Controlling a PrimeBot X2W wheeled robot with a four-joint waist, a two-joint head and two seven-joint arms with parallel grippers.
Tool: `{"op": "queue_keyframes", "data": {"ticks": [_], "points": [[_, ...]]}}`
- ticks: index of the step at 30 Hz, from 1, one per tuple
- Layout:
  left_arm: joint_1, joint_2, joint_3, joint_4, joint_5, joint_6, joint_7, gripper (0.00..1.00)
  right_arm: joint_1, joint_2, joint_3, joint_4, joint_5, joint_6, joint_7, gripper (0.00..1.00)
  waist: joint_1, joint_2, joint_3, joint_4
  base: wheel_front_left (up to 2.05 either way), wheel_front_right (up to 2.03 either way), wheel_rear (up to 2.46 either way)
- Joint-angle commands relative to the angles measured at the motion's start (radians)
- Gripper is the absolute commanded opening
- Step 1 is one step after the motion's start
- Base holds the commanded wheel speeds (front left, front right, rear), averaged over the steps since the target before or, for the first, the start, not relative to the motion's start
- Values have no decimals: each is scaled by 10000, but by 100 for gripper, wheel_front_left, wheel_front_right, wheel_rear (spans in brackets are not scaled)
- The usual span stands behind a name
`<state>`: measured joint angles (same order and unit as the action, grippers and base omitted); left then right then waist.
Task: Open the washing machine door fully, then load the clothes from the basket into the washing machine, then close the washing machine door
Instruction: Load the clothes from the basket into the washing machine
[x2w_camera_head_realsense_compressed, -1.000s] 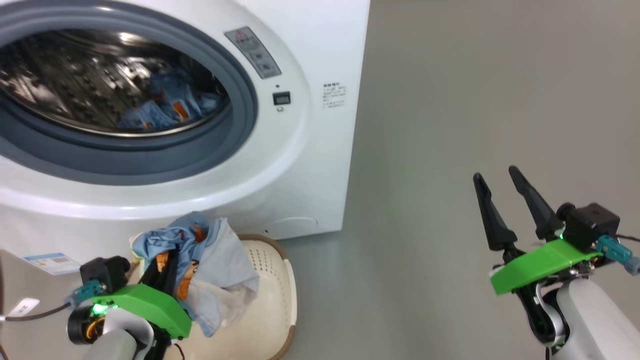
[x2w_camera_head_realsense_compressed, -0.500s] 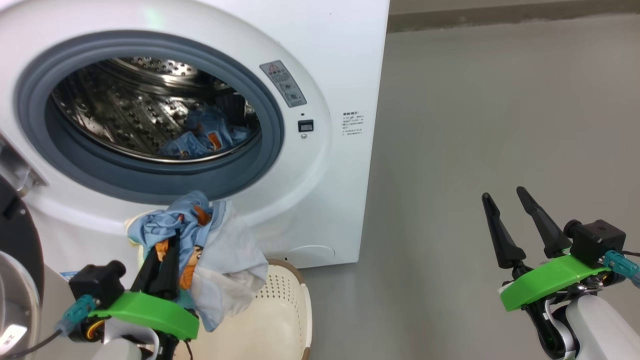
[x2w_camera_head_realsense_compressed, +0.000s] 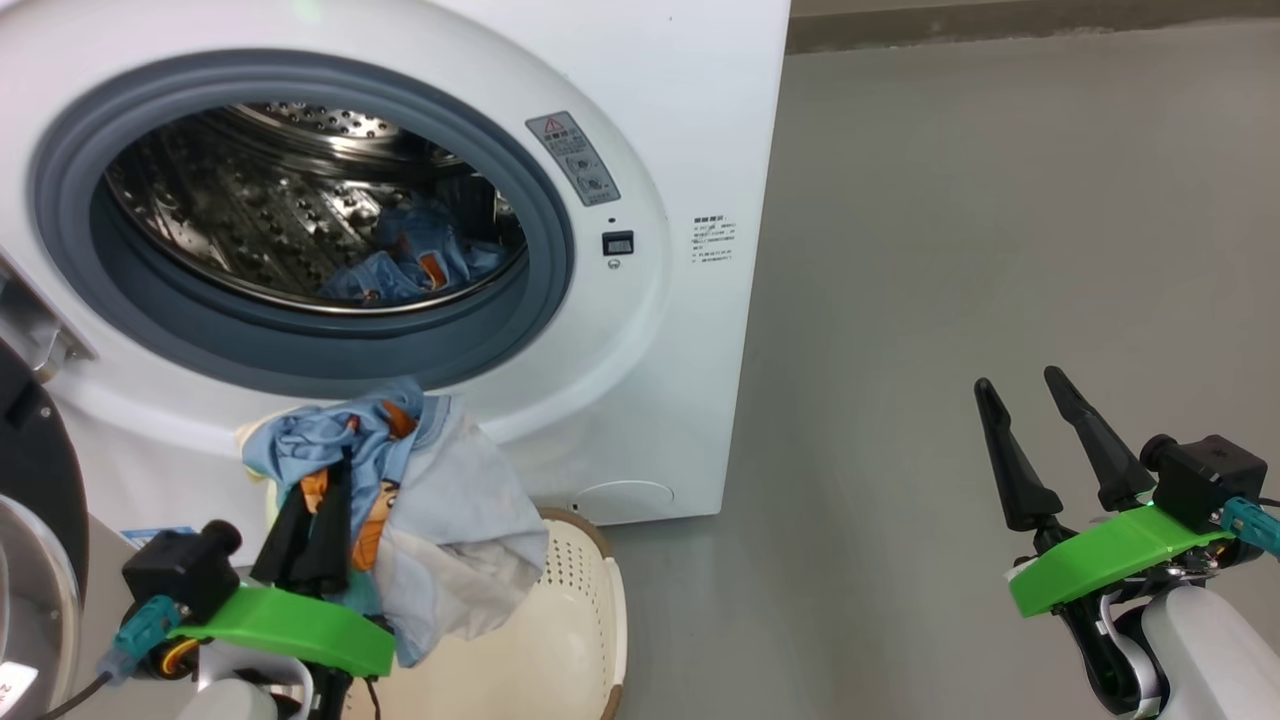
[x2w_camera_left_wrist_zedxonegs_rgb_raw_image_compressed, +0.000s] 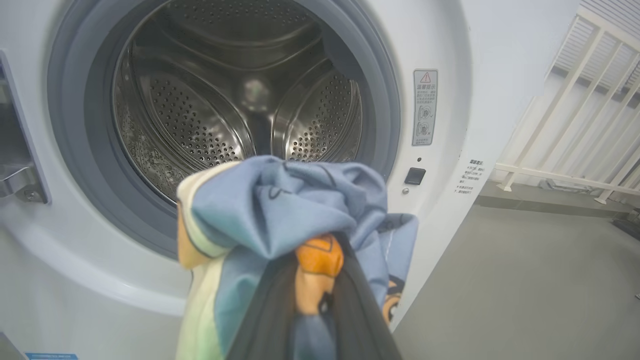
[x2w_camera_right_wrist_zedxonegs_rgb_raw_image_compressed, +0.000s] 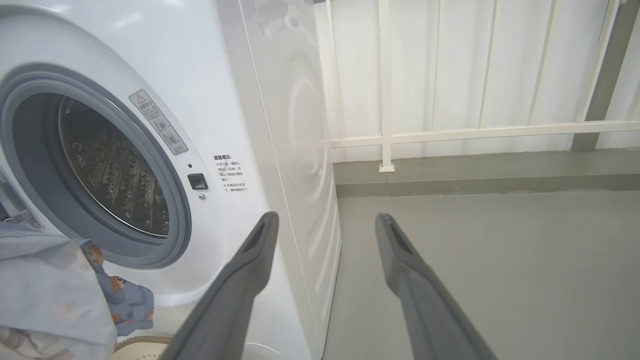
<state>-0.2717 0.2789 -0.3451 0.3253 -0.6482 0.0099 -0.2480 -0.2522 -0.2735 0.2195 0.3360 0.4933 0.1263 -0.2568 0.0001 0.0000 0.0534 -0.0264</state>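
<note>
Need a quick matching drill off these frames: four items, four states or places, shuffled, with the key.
Column A
1. left gripper
2. right gripper
3. basket
4. drum

Column B
a. open, holding nothing
b. shut on light blue bear-print clothes
c. low in front of the washing machine, under the held bundle
d. has a blue garment lying inside

Pairs: 1-b, 2-a, 3-c, 4-d
</note>
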Motion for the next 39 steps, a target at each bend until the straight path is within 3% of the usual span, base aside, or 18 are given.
{"op": "queue_keyframes", "data": {"ticks": [1, 13, 24, 39], "points": [[-415, 315, 425, -321, 53, 58, -122, 0, -23, -166, 107, -258, -37, 44, -49, 100, -1, 0, 57, -10, 0, 0, 0], [-1660, 463, 925, -257, 202, 33, -133, 0, -399, -158, 302, -341, -133, 44, -49, 100, -1, 0, 742, -346, 0, 0, 0], [-3840, 921, 2049, -222, 707, -104, -136, 0, -810, -43, 143, -624, -379, 44, -49, 100, -1, 0, 2226, -864, 0, 0, 0], [-7367, 1102, 1844, 4208, 976, -990, -137, 0, -1716, 443, 167, -1100, -827, 44, -49, 100, -1, 0, 4858, -1510, 0, 0, 0]]}}
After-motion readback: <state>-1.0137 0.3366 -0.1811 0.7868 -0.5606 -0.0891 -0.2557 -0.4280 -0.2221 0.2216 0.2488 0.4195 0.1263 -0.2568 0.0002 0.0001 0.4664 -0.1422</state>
